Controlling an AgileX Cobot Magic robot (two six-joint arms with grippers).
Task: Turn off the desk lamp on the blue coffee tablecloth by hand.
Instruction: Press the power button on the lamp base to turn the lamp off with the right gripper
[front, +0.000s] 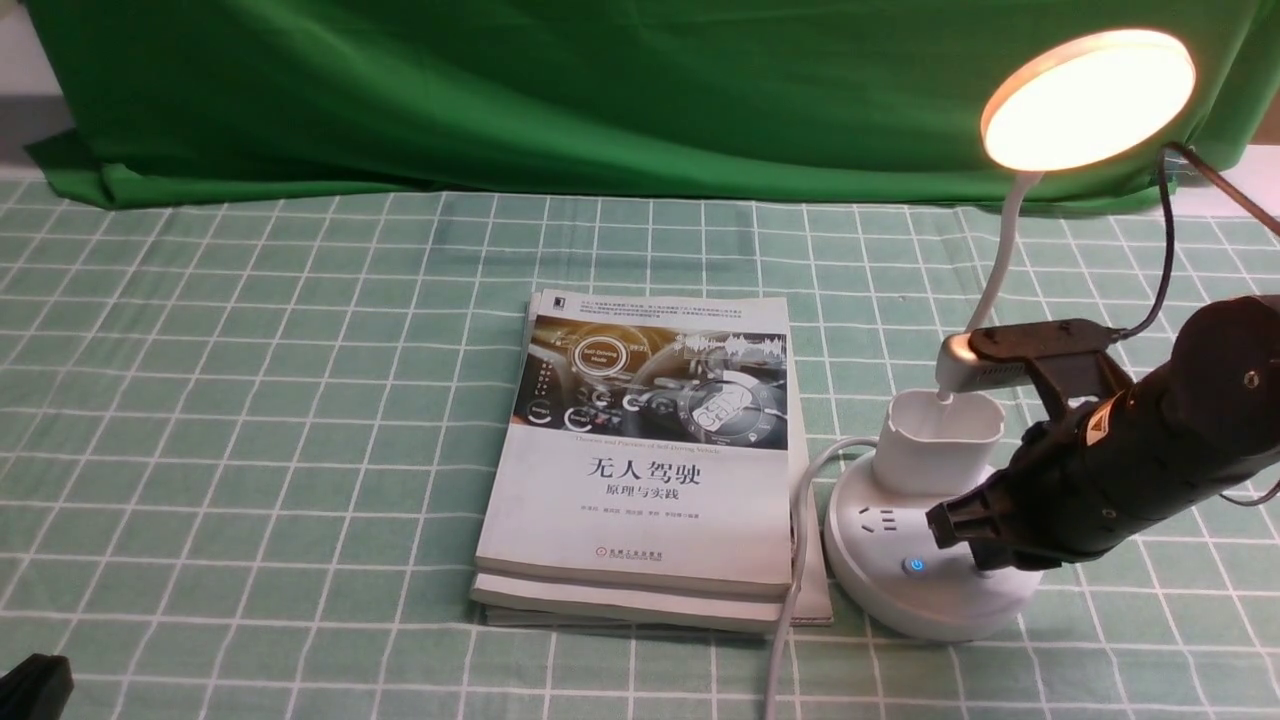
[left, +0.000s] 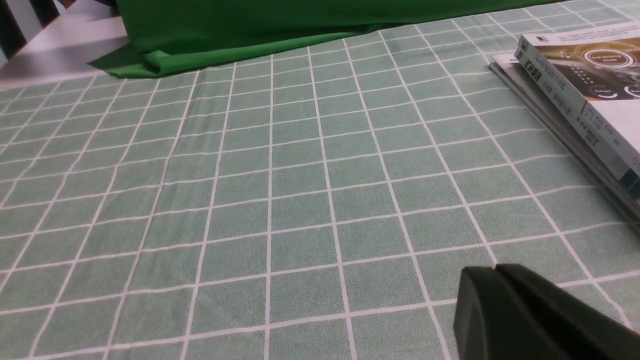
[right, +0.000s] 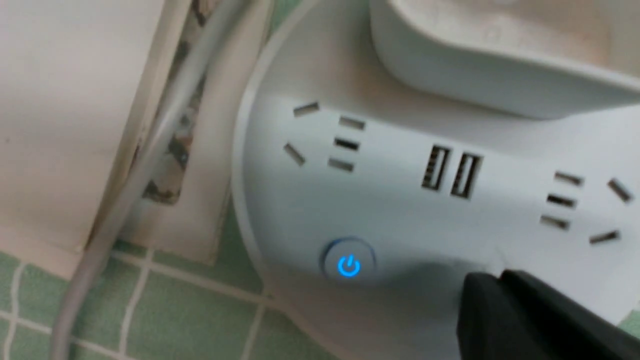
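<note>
Just right of the book (front: 650, 450), the lit desk lamp (front: 940, 440) looks rigid and bottom-heavy, so the right gripper (front: 942, 526), fingers pressed together and empty, need only prod the button right of its glowing power button (front: 914, 566).

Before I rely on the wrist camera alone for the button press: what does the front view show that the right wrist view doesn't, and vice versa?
Only the front view: the desk lamp's disc head, lit, the book's printed title and the green backdrop.
Only the right wrist view: two USB ports and a second socket on the lamp base.
Both: the glowing blue power button, the shut right gripper just beside it, not on it, the white cable and the blue coffee tablecloth.
</note>
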